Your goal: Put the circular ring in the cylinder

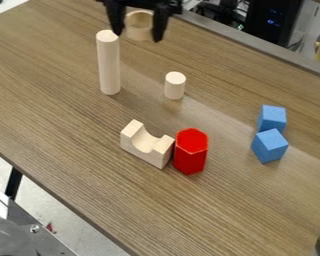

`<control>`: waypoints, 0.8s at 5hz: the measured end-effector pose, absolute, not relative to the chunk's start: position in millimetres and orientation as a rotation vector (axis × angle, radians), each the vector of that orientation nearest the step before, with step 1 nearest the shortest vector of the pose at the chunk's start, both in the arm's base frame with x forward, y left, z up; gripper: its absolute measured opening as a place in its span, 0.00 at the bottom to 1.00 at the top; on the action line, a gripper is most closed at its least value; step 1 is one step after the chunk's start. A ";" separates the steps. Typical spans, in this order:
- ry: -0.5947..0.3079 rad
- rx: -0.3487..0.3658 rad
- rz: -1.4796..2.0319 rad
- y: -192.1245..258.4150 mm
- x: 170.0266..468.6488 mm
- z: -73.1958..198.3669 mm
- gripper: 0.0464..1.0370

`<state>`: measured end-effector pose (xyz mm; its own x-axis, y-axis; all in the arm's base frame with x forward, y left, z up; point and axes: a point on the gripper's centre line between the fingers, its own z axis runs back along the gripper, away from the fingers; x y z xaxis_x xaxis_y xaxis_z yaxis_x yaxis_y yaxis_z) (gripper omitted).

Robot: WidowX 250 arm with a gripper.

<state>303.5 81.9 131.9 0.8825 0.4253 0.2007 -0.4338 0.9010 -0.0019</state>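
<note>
Looking down over the table (62, 145) in the camera view, I see the black gripper (137, 38) hanging at the top edge, left of the middle. The pale wooden ring (139, 34) is right there at its tips, its round opening showing. Whether the gripper actually has hold of it, I can't tell from here; the ring could be pinched or just sitting between. Either way, it isn't on a peg.

Just beside the ring, toward the left of the view, a tall pale cylinder (109, 65) stands upright on the wood. A short stubby cylinder (175, 87) of the same pale wood stands near it, a bit lower and to the right, well apart from the tall one.

Around the middle of the table there's a pale block with a rounded scoop (144, 145) cut out of its top. Right beside it stands a red six-sided block (191, 154), so close that the two seem to touch. Over on the right side of the view are two blue cubes, the farther one (273, 117) and the nearer one (269, 146), very close together and turned at different angles.
</note>
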 end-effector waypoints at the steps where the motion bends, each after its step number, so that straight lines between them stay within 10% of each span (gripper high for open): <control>1: -0.186 0.033 0.459 94.7 297.9 131.0 0.73; 4: -0.169 0.023 0.489 122.0 290.6 126.4 0.73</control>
<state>290.6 122.0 126.4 0.8690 0.4658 0.1670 -0.4697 0.8826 -0.0181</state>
